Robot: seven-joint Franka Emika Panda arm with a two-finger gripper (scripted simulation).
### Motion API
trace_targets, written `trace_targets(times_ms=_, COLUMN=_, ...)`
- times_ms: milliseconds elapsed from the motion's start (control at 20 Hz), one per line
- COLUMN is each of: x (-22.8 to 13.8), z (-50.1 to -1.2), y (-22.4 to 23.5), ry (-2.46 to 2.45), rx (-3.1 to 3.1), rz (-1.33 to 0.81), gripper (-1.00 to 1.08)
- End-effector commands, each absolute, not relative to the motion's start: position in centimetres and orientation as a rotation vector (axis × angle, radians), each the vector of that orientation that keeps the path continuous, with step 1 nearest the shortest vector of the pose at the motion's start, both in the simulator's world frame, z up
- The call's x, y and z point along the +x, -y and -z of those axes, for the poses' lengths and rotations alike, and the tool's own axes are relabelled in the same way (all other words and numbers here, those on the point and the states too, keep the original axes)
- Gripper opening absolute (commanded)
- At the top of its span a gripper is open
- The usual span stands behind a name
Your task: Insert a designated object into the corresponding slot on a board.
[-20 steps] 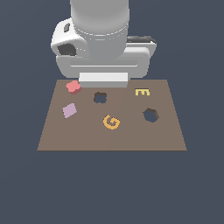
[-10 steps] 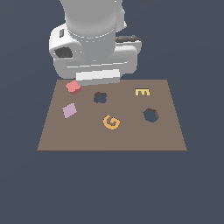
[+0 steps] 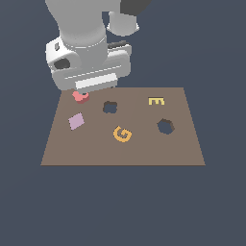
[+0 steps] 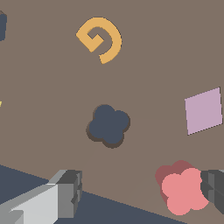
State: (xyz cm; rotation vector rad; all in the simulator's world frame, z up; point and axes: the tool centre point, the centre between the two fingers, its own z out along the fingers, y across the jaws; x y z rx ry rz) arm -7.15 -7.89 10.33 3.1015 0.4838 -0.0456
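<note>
A plain, flat, dark slate-blue ground (image 3: 120, 206) filled the whole setting, evenly lit, with no visible shadows.

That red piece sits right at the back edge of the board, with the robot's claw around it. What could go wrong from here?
1. The red block lies off-centre in the open gripper, close to one finger; closing might nudge or twist it instead of gripping it squarely.
2. It sits by the board's rim, so a push could slide it off.
3. The lobed slot needs matching rotation; a twisted block may jam.
</note>
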Motion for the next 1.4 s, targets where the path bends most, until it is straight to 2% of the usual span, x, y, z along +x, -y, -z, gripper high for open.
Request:
trace_targets(times_ms=0, x=-7.9, z=-9.4, y=9.2, ry=-0.573, rx=3.087, rz=0.037, gripper=1.0)
trace_targets(times_ms=700, x=-9.8, z=-5.8, y=14.6, ry=-0.895, rx=3.011, rz=0.006, gripper=1.0)
trace_targets(times_ms=1350, x=-9.9, z=-4.9, y=15.7, ry=-0.956, rx=2.993, rz=0.001, gripper=1.0)
